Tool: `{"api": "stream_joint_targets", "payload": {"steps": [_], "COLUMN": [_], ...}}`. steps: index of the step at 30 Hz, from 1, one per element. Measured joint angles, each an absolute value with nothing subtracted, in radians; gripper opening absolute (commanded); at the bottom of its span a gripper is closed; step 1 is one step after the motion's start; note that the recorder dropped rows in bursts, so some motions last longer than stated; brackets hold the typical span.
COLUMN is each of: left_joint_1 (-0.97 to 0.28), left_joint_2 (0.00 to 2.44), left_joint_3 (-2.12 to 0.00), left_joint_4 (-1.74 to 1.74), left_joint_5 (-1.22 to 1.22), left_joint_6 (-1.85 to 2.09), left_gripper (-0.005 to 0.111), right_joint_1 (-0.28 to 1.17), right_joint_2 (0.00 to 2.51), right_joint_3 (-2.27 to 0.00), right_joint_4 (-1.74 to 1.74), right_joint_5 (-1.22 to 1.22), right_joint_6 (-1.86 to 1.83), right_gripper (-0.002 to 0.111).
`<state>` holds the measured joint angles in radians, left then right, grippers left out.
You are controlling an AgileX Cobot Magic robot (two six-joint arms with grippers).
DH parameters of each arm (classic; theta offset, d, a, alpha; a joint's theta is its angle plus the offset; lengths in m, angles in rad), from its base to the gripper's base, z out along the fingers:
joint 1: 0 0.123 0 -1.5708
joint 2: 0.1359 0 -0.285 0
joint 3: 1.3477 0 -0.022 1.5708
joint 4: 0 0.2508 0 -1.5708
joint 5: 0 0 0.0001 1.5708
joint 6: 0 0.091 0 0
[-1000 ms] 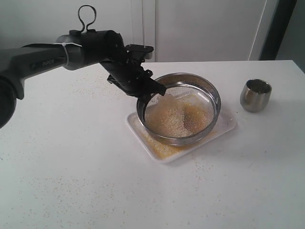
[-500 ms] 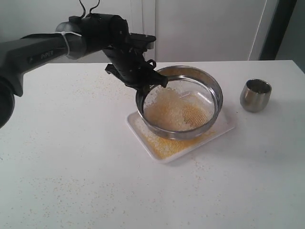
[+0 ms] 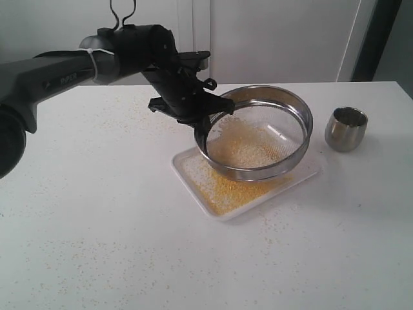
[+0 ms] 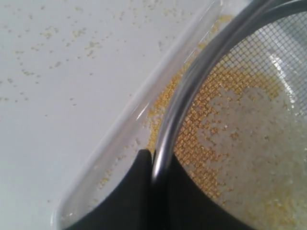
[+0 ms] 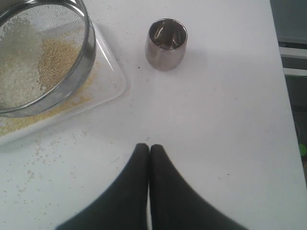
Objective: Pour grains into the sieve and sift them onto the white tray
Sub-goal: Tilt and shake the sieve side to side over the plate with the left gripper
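Observation:
My left gripper (image 3: 205,121) is shut on the left rim of the sieve (image 3: 302,139), holding it tilted above the white tray (image 3: 187,173). In the left wrist view the steel rim (image 4: 192,86) runs between the two black fingers (image 4: 136,191). Pale and golden grains (image 3: 248,147) lie on the mesh, and fine golden grains (image 3: 226,190) cover the tray below. My right gripper (image 5: 148,149) is shut and empty over bare table, apart from the sieve (image 5: 72,84) and tray (image 5: 112,79).
A small steel cup (image 3: 346,128) stands upright to the right of the tray, also seen as the cup (image 5: 166,43) ahead of my right gripper. Stray specks are scattered over the white table (image 3: 97,245). A wall runs behind the table's far edge.
My left gripper has swung the sieve up and to the right over the tray, and the grains inside have shifted. More golden grains lie on the tray. The right gripper has stayed shut.

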<state>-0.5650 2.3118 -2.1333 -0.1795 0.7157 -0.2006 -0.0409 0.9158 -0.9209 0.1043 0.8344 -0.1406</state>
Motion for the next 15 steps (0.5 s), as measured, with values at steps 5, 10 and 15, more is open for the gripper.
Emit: {"api": "stream_joint_targets", "payload": {"steps": [5,10,15], "left_joint_1": [-0.576,-0.597,-0.613], "left_joint_2": [2.314,2.325,2.299], "left_joint_3": [-2.133,-2.153,-2.177], "left_joint_4": [-0.186,-0.281,-0.085], "left_joint_5": [0.682,0.649,0.784], "left_joint_6": [-0.093,-0.187,-0.242], "left_gripper": [0.0,0.0,0.0], "right_joint_1": [-0.041,-0.041,-0.041], "right_joint_2": [0.916,0.916,0.916], "right_joint_3": [-0.921,-0.921,-0.921], "right_joint_4": [0.104,0.104,0.104], "right_joint_5": [0.834,0.834,0.834], "right_joint_6": [-0.141,-0.141,-0.141], "right_gripper": [0.0,0.0,0.0]}}
